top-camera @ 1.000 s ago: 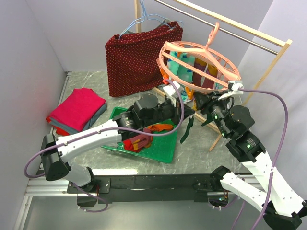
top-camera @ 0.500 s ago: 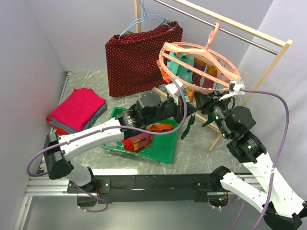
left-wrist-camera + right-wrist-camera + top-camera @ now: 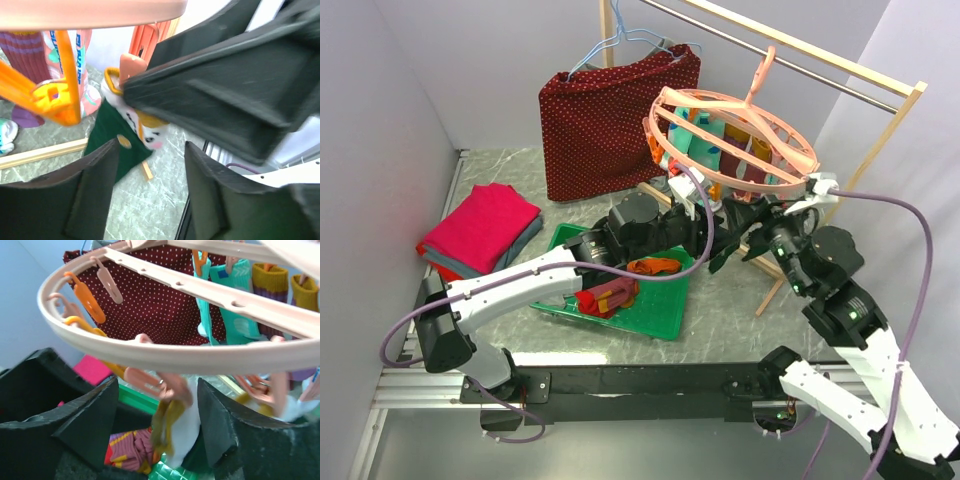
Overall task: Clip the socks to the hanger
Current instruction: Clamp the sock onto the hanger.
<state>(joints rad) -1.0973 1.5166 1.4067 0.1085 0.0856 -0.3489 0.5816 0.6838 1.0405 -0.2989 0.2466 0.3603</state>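
Salmon-pink hanger [image 3: 165, 357] carries a dark green sock [image 3: 107, 142] on a peg at its near rim, and both pairs of fingers stand released.

We see the hanger hooked on the wooden rack [image 3: 897, 130] over the bench's [image 3: 510, 170] right side, toward the far edge, tilted, with a teal sock [image 3: 232, 310] and a purple-striped sock [image 3: 20, 50] dangling inside its ring. The dark green sock, yellow-dotted with a white cuff, hangs from a salmon peg [image 3: 132, 67]. Our left fingers [image 3: 200, 170] are spread on either side of it lower down, gripping nothing. Our right fingers [image 3: 215, 415] are spread around the peg itself, not clamping it. A red sock [image 3: 605, 298] and an orange sock [image 3: 655, 266] lie in the green tray [image 3: 655, 312] near the bench's near edge.
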